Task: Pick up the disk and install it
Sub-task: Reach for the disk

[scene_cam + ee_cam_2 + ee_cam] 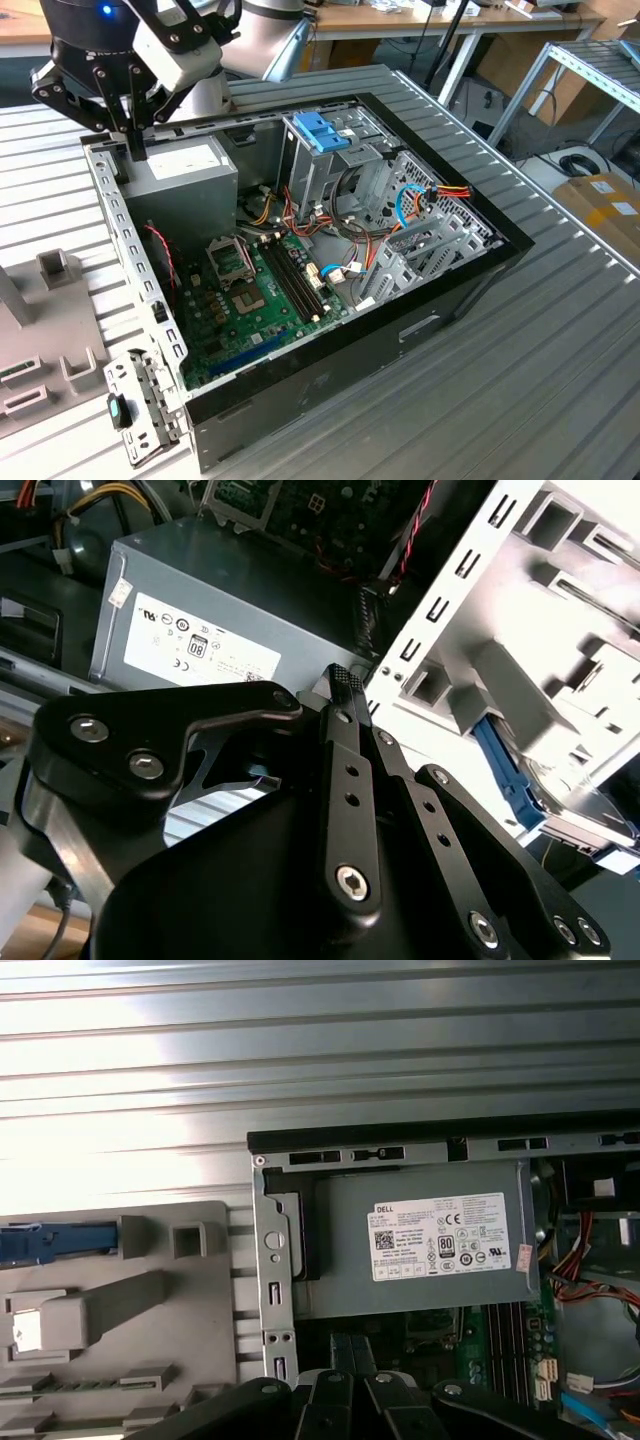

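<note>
The disk lies in a grey holder block beside the computer case. In the second wrist view its blue carrier rail (502, 768) and grey body (585, 815) peek out from under the block's posts. In the first wrist view one blue end of the disk (60, 1243) shows on that block. My gripper (136, 150) hangs over the case's corner by the power supply (180, 170), on the exterior view's left. Its black fingers (347, 685) are pressed together with nothing between them. They also show as the gripper (352, 1350) in the first wrist view, apart from the disk.
The open computer case (470, 270) lies on a ribbed metal table, holding a motherboard (260, 290), loose cables and an upright drive cage with a light blue tab (320, 130). The grey holder block (50, 340) sits outside the case wall (125, 240).
</note>
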Motion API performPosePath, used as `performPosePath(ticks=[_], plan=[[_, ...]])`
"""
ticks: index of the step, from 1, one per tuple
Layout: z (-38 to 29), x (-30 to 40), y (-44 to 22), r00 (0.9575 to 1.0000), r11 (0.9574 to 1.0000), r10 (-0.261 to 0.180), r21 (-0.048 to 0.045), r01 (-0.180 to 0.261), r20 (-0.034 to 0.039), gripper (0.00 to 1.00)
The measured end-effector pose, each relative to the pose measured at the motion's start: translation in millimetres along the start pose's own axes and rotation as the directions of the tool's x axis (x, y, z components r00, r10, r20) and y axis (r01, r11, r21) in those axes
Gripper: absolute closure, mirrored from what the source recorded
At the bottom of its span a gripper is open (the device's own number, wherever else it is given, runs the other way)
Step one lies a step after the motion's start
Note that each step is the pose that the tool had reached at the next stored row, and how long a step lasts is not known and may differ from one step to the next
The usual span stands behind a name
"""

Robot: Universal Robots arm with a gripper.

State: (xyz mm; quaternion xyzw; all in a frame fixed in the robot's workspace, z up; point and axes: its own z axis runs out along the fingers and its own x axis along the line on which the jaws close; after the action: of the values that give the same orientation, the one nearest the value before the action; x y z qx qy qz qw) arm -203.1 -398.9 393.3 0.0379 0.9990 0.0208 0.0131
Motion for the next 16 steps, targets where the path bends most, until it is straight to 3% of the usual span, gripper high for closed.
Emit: performPosePath(ticks=[16], plan=[[-0.2, 9.0, -0.7, 1.0, 1.0, 0.0, -0.0001, 0.0, 0.0, 0.9]])
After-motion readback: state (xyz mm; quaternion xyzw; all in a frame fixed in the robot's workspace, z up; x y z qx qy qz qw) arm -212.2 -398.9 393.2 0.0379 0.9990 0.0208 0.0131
